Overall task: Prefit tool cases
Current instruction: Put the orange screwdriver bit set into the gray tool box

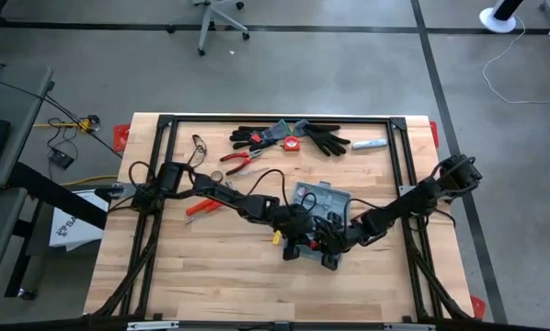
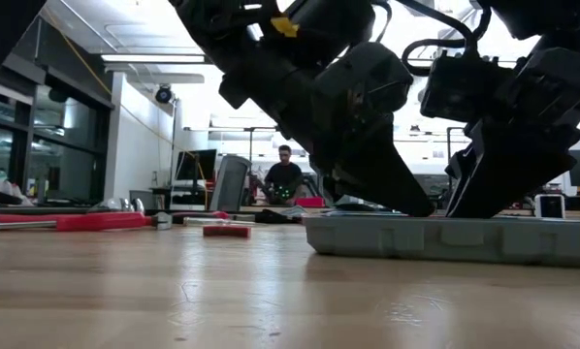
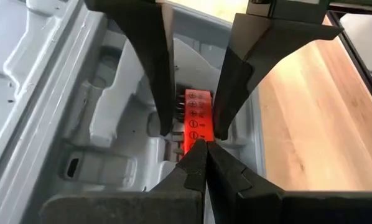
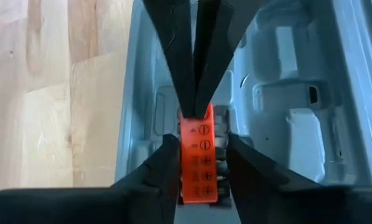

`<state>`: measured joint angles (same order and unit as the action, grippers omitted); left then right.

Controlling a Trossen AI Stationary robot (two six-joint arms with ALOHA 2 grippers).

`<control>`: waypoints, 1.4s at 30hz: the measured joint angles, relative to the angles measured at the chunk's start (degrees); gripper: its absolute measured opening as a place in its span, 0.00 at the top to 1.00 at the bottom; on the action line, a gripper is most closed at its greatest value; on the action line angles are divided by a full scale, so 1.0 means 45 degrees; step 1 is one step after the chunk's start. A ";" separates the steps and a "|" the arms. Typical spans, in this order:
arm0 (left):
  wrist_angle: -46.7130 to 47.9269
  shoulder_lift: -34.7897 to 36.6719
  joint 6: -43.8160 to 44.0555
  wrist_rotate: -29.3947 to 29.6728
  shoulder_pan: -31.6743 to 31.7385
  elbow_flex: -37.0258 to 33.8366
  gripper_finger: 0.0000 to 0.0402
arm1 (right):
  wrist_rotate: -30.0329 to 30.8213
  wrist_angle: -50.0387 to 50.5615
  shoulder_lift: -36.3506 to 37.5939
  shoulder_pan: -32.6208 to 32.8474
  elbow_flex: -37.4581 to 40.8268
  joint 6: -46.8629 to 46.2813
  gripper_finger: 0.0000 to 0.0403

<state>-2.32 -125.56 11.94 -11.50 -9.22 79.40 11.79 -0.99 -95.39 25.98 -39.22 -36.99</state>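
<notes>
Workbench (image 1: 211, 267) wooden, floor (image 1: 349, 74) concrete.

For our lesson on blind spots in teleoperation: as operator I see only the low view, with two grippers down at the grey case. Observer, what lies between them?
Observer: A red bit holder, printed with screw symbols, lying in the tool case.
Operator: Is the left gripper holding it?
Observer: No. The left gripper is shut, its tip at one end of the holder.
Operator: And the right?
Observer: The right gripper is open, one finger on either side of the holder.
</notes>
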 joint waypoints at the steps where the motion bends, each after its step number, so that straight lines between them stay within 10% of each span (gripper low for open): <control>1: 0.0007 -0.0001 0.0032 0.0003 -0.0004 0.0000 1.00 | 0.0036 -0.0001 -0.0004 0.0000 0.0000 -0.0003 0.68; 30: -0.0191 -0.0121 -0.0034 -0.0001 0.0074 -0.0034 1.00 | -0.0151 -0.0310 0.0952 -0.0426 0.0019 -0.0517 0.66; 42: -0.0191 -0.0121 -0.0049 0.0004 0.0079 -0.0039 1.00 | -0.0758 -0.0152 0.0966 0.0008 0.0000 -0.2058 0.97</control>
<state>-3.18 -126.10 11.73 -11.49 -8.86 79.22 8.38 -1.67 -91.05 26.01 -39.22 -46.25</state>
